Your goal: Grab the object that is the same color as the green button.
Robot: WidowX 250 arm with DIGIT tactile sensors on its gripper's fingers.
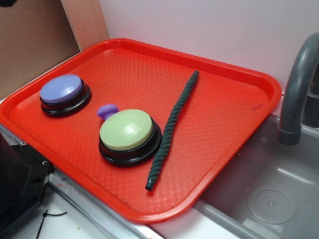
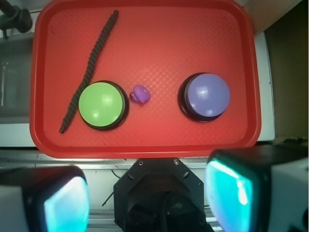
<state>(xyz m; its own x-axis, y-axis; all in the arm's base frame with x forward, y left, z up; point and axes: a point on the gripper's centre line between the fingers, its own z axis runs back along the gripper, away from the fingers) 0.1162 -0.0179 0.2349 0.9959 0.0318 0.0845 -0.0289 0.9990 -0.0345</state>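
A red plastic tray with a waffle texture lies beside a grey metal sink. In the wrist view, taking the tray as a clock face, the long thin dark green twisted rope runs from about 11 o'clock down to about 8 o'clock. It lies flat on the tray. Its lower part passes just beside the left edge of the large round pale yellow-green domed push button on a black base; I cannot tell if they touch. This green button is at about 8 o'clock from the tray's middle. A small purple knob-shaped piece lies just at 3 o'clock of the green button. A second round button with a purple dome and a black base stands at about 3 o'clock on the tray, well apart from the rope.

The gripper hangs over the near edge of the tray, at 6 o'clock. Its two fingers are spread wide and hold nothing. It is well apart from the rope.

A grey curved faucet stands at the sink.
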